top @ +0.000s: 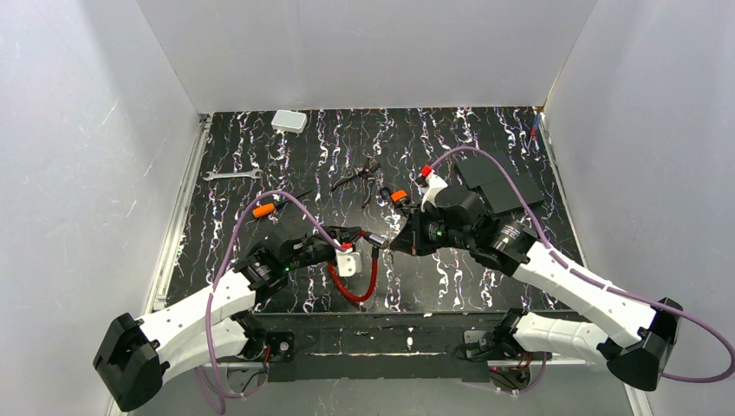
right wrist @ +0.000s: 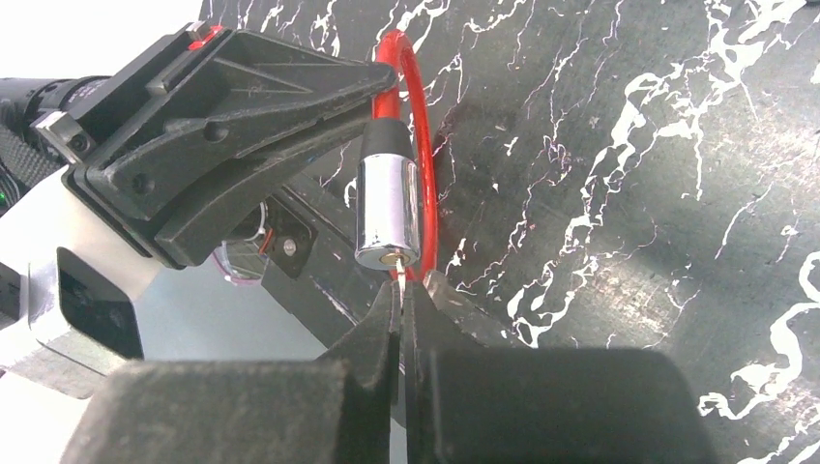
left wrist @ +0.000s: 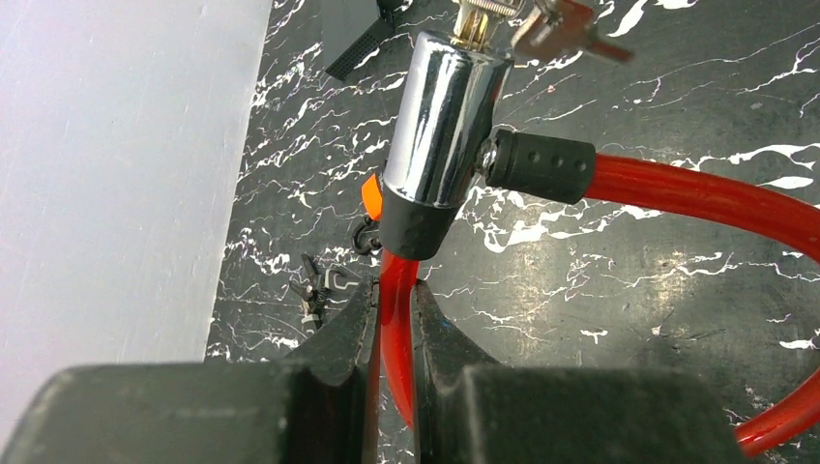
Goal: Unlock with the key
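Almost no gap separates my left fingers [left wrist: 350, 324] from my right fingers [right wrist: 379, 333]: the chrome lock cylinder [top: 374, 240] fills it, and the red cable loop [top: 355, 293] bulges just beneath. Past the left fingers lie pliers [top: 357, 179] and a black-and-orange piece [top: 400, 197]. Behind them, on the near side, the table [top: 438, 282] is passable.

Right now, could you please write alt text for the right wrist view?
The right end effector pinches the key, its thin blade at the keyhole end of a chrome lock cylinder. The left end effector holds the red cable beside the cylinder, above a black marbled table.
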`<state>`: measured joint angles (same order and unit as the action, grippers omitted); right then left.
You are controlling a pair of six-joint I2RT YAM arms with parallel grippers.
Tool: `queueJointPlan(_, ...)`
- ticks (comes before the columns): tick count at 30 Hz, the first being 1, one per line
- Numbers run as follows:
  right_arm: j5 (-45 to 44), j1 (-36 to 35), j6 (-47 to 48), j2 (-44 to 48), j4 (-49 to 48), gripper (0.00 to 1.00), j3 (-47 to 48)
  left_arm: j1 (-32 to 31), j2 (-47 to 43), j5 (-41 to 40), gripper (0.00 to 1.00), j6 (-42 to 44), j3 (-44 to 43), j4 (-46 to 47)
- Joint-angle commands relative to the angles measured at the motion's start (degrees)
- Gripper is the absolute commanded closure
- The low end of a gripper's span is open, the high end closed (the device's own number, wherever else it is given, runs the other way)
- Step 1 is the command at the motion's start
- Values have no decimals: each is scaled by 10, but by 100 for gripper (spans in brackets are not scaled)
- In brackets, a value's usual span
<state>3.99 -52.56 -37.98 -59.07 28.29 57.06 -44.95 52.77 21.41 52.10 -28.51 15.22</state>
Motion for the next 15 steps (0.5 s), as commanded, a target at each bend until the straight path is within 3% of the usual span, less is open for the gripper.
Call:
queueJointPlan(1,-23,7,-44,-1,-57,99,-25,-10,-20,42,100,3,-8,44)
queueJointPlan(12,10,27,-122,6,-147,99,-49,-10,-42,-22,100,17,11,108)
queueJointPlan(15,28,39,-183,-12,-200,99,-56,-26,-49,-88,100,48,20,140)
